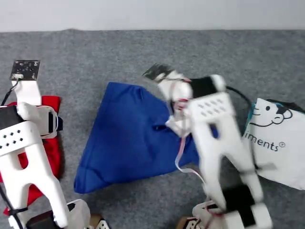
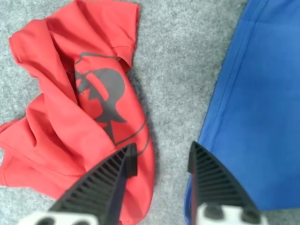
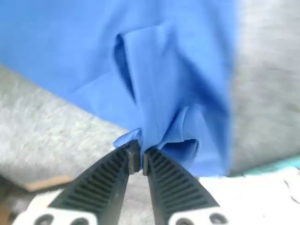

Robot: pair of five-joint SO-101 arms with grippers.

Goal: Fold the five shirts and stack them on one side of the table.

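A blue shirt (image 1: 128, 133) lies spread across the middle of the grey felt tabletop (image 1: 143, 52). It is partly folded into a rough triangle that widens toward 6 o'clock in the high view. The right claw (image 3: 138, 157) is clamped tight on a bunched fold of the blue fabric. Its ribbed black fingers are pressed together, with cloth pinched between the tips and gathered into creases beyond the grip. In the high view this hold is at the shirt's 3 o'clock edge, beneath the white right arm (image 1: 214, 129).

At 9 o'clock of the blue shirt, a red shirt (image 2: 70, 117) sits crumpled on the tabletop, with a dark round figure printed on its upturned front. It is near the blue shirt but apart from it, with a strip of bare felt between them. The left claw (image 2: 161, 159) hangs above that strip with its fingers apart and nothing between them. One finger is over the red shirt's edge and the other is over the blue shirt's hem.

At 3 o'clock, a white shirt (image 1: 281, 143) with a cartoon face and dark lettering lies flat, close to the blue shirt. Teal trim shows along the side facing the blue shirt.
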